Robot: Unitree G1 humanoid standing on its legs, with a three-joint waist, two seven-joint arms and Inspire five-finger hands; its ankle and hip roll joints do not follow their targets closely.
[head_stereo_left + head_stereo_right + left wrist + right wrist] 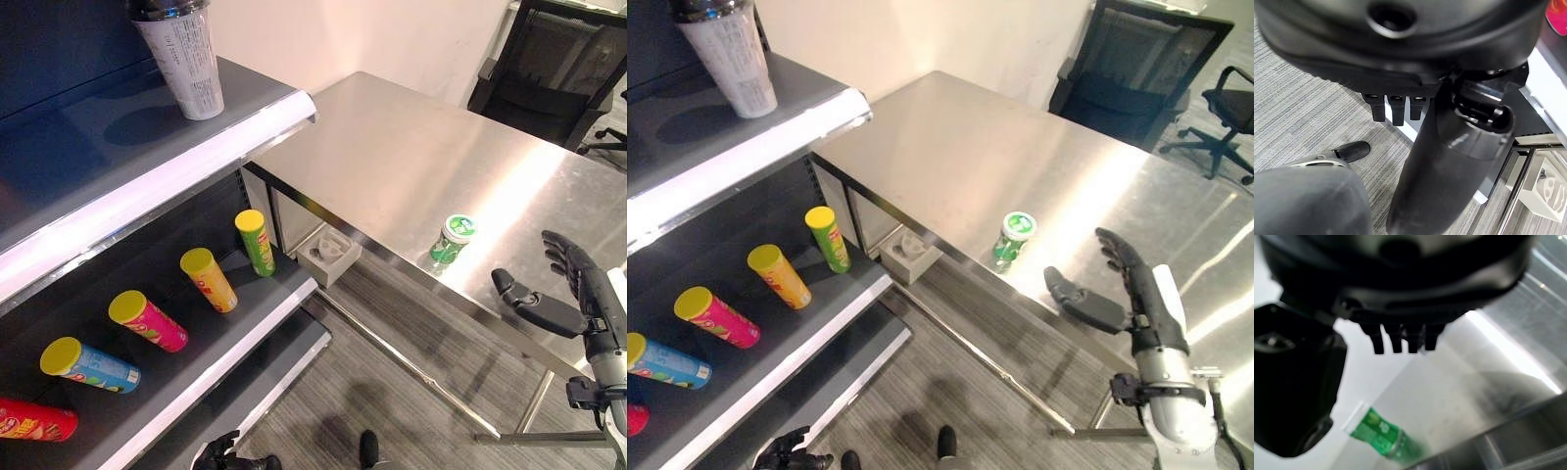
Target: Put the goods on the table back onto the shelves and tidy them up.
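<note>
A small green container with a white lid stands upright on the steel table, close to its front edge; it also shows as the container past my right hand's fingers. My right hand hovers to the container's right, apart from it, fingers straight and thumb spread, holding nothing. My left hand hangs low by the floor, fingers relaxed and empty. On the middle shelf stand several snack tubes: green, orange, pink, blue, red.
A tall lidded cup stands on the upper shelf. A white holder sits under the table's corner beside the shelf. Black office chairs stand behind the table. A lower shelf edge juts out toward the floor.
</note>
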